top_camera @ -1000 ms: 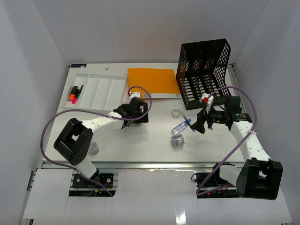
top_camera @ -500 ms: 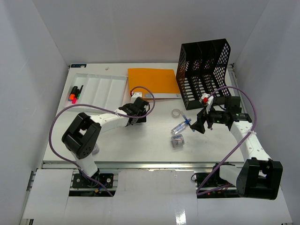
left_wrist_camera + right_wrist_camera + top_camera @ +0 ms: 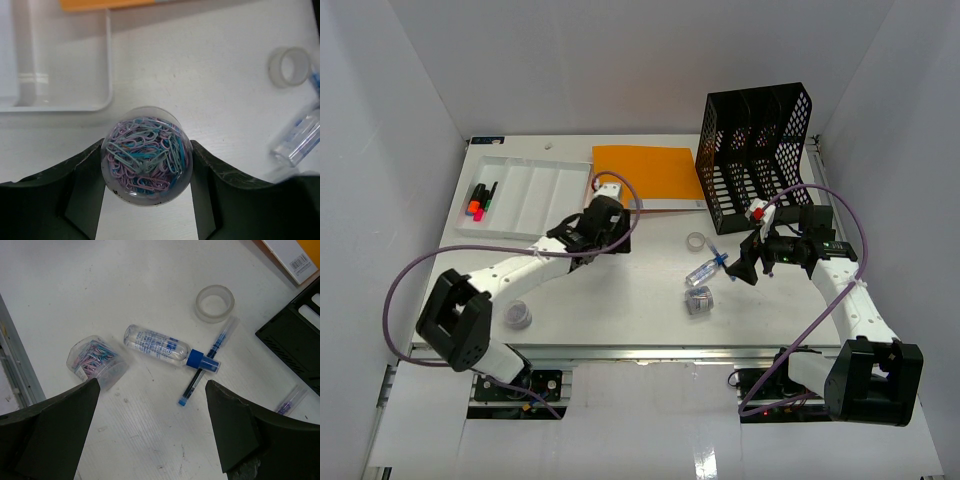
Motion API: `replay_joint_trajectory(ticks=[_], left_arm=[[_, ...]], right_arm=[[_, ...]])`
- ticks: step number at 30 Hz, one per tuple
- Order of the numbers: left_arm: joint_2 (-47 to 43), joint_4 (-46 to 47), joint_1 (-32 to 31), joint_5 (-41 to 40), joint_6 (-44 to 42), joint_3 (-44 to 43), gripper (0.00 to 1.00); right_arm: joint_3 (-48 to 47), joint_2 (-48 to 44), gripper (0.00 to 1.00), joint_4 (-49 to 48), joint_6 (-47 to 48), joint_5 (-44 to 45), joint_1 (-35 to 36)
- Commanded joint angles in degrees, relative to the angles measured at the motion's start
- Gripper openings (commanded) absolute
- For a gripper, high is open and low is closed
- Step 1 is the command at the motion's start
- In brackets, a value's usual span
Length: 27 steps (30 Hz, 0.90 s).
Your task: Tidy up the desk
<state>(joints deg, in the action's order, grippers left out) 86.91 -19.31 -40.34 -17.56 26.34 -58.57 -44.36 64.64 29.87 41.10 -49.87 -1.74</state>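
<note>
The desk (image 3: 620, 290) is a white tabletop with a metal rail (image 3: 20, 365) along its near edge. My left gripper (image 3: 604, 226) is shut on a clear round jar of coloured paper clips (image 3: 146, 145); its fingers (image 3: 85, 170) press both sides of the jar, near the tray's corner. My right gripper (image 3: 745, 268) is open and empty, above a clear bottle with a blue cap (image 3: 160, 346), a blue pen (image 3: 202, 370) and a second paper-clip jar (image 3: 95, 362).
A white compartmented tray (image 3: 525, 195) with markers (image 3: 478, 200) sits far left. An orange folder (image 3: 645, 175) and a black file holder (image 3: 755, 155) stand at the back. A tape roll (image 3: 697, 241) lies mid-table. A small clear jar (image 3: 519, 315) stands near the left arm's base.
</note>
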Motion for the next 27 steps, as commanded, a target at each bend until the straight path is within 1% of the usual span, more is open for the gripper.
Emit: replay_joint_trajectory(ticks=[1,4,8,10,11,14,17,20,21,23,26,27], left_arm=[[-6.6,-0.4,11.8,6.2,-3.2,-1.8,0.12],[-5.1,0.2,20.6,9.6,-4.4,-3.7,0.12],[1.1,0.5,30.8,9.6,-6.0,-10.2,0.13],[5.8,2.1,34.3,9.1,-6.5,-15.1,0.13],[9.5,2.1,36.5,8.9,-6.5,-16.8,0.14],[15.5,1.2,40.7,9.1,-6.2,-24.6,0.14],[23.0,0.5,43.4,8.1,-6.8,-31.5,0.14],[27.4,-0.9,44.3,6.4,-8.9,-39.0,0.14],[28.6,-1.2,44.4,5.7,-8.9,-39.2,0.14],[31.6,-2.3,44.7,4.2,-10.8,-45.0,0.17],[35.0,-4.0,45.2,3.1,-12.3,-49.8,0.22],[36.0,-4.2,45.5,3.0,-12.5,-50.7,0.25]], right_arm=[[-0.4,-1.1,0.93,-0.1,1.0,-1.6,0.2],[-0.4,-1.3,0.93,-0.1,1.0,-1.6,0.2],[-0.4,-1.4,0.93,0.1,1.2,-1.8,0.2],[-0.5,-1.5,0.93,0.2,1.3,-1.8,0.2],[-0.5,-1.6,0.93,0.2,1.3,-1.7,0.2],[-0.4,-1.5,0.93,0.2,1.3,-1.8,0.2],[-0.4,-1.5,0.93,0.2,1.3,-1.7,0.2],[-0.5,-1.4,0.93,0.2,1.4,-1.8,0.2],[-0.5,-1.4,0.93,0.3,1.4,-1.8,0.2],[-0.6,-1.4,0.93,0.4,1.5,-2.0,0.2],[-0.6,-1.4,0.93,0.5,1.5,-2.1,0.2],[-0.6,-1.4,0.93,0.6,1.6,-2.1,0.2]])
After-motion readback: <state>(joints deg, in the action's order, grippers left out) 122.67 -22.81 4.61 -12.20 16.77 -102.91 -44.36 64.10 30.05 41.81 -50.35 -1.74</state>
